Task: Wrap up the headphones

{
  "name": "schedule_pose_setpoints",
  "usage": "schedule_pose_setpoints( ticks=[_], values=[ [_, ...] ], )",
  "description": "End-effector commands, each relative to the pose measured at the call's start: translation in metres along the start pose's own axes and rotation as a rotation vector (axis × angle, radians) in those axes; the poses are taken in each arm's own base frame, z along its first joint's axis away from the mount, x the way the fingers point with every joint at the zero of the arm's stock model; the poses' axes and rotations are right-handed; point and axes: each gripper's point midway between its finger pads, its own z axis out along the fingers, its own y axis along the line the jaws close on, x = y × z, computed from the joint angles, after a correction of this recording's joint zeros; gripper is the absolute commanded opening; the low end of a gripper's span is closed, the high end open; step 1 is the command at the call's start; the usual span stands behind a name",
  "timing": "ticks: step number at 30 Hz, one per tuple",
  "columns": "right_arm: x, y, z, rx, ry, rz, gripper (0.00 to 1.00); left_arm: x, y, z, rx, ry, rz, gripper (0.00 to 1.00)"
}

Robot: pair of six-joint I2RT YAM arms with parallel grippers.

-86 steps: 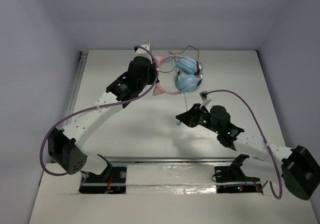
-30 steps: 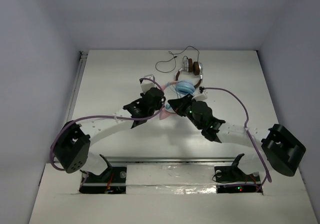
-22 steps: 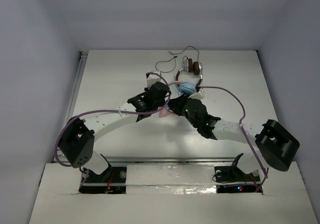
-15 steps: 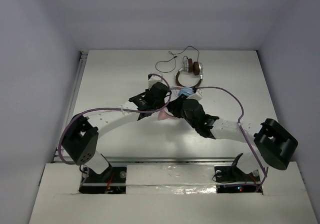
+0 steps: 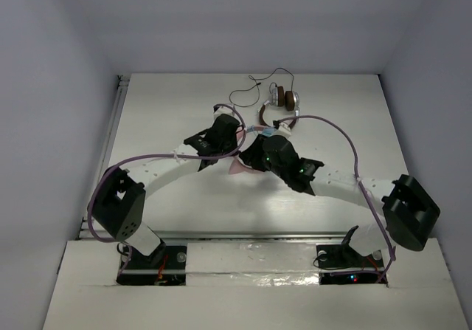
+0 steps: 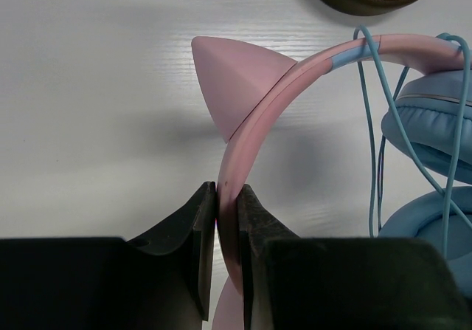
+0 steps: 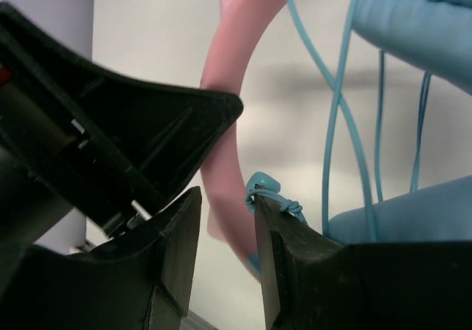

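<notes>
**Change since earlier views:** About three seconds back you had the headphones (image 6: 251, 101) at the far side of the table (image 5: 162, 116), against the brown headphones (image 5: 293, 101), with the right arm well apart and nearer you. Both arms have since closed on mid-table. In the top view the blue-and-pink set now lies nearer you and is almost hidden beneath the two wrists. The brown pair lies uncovered at the far side. Half a second ago more of a blue cup showed than does now.

**Left gripper (image 6: 227, 197):** Your fingers are pressed onto the pink headband, just below its cat-ear point. The band curves up and away to the right.

**Right gripper (image 7: 227, 197):** Your fingers stand a narrow way apart, and the pink band shows through the gap, behind them. The bunched end of the thin light blue cable (image 7: 265, 190) sits at the tip of one finger. You cannot tell from this view whether it is gripped.

**Cable and cups:** Strands run over the headband and down across the light blue ear cups (image 6: 431, 123).
</notes>
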Motion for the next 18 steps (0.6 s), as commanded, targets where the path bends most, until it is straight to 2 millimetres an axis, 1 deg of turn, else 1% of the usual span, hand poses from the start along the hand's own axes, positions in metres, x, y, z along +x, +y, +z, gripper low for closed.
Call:
schedule_pose_setpoints(
  ticks=[1, 2, 3, 4, 5, 6, 9, 10, 11, 13, 15, 17, 18],
  values=[
    [-0.015, 0.030, -0.020, -0.063, 0.023, -0.058, 0.41, -0.043, -0.023, -0.009, 0.112, -0.107, -0.057, 0.00],
    [-0.016, 0.033, -0.022, -0.073, 0.029, -0.060, 0.42, -0.044, -0.023, -0.010, 0.116, -0.112, -0.057, 0.00],
    [-0.014, 0.037, -0.024, -0.095, 0.046, -0.066, 0.48, -0.047, -0.019, -0.011, 0.109, -0.120, -0.063, 0.00],
    [-0.014, 0.040, -0.026, -0.106, 0.052, -0.071, 0.54, -0.048, -0.020, -0.012, 0.111, -0.122, -0.059, 0.00],
    [-0.009, 0.036, -0.027, -0.089, 0.076, -0.081, 0.58, -0.047, -0.020, -0.012, 0.112, -0.118, -0.058, 0.00],
    [-0.007, 0.036, -0.027, -0.096, 0.085, -0.092, 0.60, -0.049, -0.020, -0.014, 0.116, -0.123, -0.060, 0.00],
    [-0.008, 0.044, -0.036, -0.143, 0.096, -0.097, 0.61, -0.047, -0.020, -0.015, 0.119, -0.119, -0.060, 0.00],
    [-0.010, 0.048, -0.039, -0.156, 0.096, -0.100, 0.61, -0.049, -0.015, -0.014, 0.109, -0.120, -0.065, 0.00],
    [-0.013, 0.053, -0.044, -0.176, 0.092, -0.099, 0.61, -0.049, -0.016, -0.015, 0.116, -0.120, -0.065, 0.00],
    [-0.016, 0.053, -0.047, -0.172, 0.087, -0.113, 0.63, -0.050, -0.018, -0.019, 0.131, -0.126, -0.068, 0.00],
    [-0.018, 0.058, -0.051, -0.184, 0.092, -0.133, 0.63, -0.051, -0.019, -0.021, 0.140, -0.126, -0.069, 0.00],
    [-0.019, 0.064, -0.058, -0.231, 0.091, -0.139, 0.58, -0.050, -0.020, -0.023, 0.144, -0.123, -0.068, 0.00],
    [-0.026, 0.076, -0.072, -0.290, 0.077, -0.148, 0.47, -0.051, -0.019, -0.026, 0.148, -0.130, -0.068, 0.00]
  ],
)
